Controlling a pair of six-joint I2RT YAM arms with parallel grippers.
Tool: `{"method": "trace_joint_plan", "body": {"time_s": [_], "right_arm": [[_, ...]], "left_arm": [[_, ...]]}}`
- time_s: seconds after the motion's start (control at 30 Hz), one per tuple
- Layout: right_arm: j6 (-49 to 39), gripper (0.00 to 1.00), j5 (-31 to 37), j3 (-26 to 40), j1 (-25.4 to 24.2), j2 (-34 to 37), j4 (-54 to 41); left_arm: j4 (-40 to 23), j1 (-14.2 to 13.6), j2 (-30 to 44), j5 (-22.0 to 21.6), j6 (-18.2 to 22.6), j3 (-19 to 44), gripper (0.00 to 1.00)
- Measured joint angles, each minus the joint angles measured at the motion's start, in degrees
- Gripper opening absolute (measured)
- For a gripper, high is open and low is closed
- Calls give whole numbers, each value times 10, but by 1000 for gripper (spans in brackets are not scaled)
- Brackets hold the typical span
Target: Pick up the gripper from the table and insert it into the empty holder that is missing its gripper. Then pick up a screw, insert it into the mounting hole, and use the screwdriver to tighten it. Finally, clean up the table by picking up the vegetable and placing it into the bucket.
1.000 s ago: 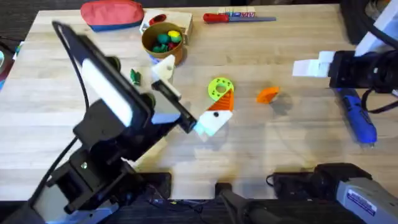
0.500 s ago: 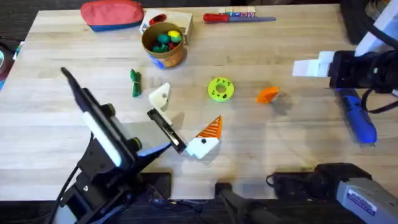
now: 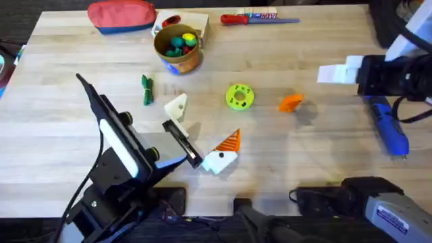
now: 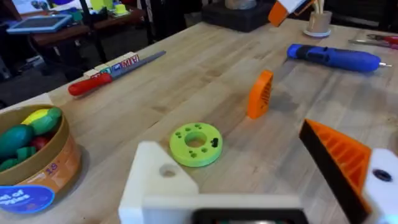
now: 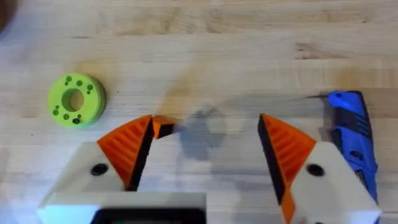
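Left gripper (image 3: 200,133) jaws stood apart, one finger bare white holder (image 3: 176,106), well above the table (image 3: 67,175) mid-front. Right gripper (image 5: 206,149) jaws were apart too, near the right edge. Orange gripper (image 3: 290,102) lay right of centre, blue screwdriver (image 3: 388,125) by the right edge, green vegetable (image 3: 146,90) left of centre.

The gripper (image 3: 291,102), a small orange ribbed wedge, sits free on the wood right of centre; in the left wrist view it stands on edge (image 4: 260,94). The holder (image 3: 176,107), a white pointed block, is bare of any orange pad. The screwdriver (image 3: 388,127), thick and blue, lies flat near the table's right edge. The vegetable (image 3: 146,89), a slim dark green pod, lies left of the holder, below the bucket (image 3: 178,47), a round tub of toy produce.
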Motion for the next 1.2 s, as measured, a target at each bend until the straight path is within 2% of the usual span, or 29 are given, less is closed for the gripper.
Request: {"method": "trace_joint_plan", "body": {"time_s": [0.7, 0.87, 0.97, 1.2], "right_arm": [[2, 991, -1, 0, 0, 0, -3], [6, 991, -55, 1, 0, 5, 7], [-23, 991, -82, 4, 17, 27, 3], [-152, 991, -92, 42, 108, 114, -50]], "left_arm": [[0, 0, 0, 2, 0, 0, 989], [4, 0, 0, 27, -10, 0, 988], [5, 0, 0, 51, -38, 0, 987], [7, 0, 0, 78, -86, 0, 988]]}}
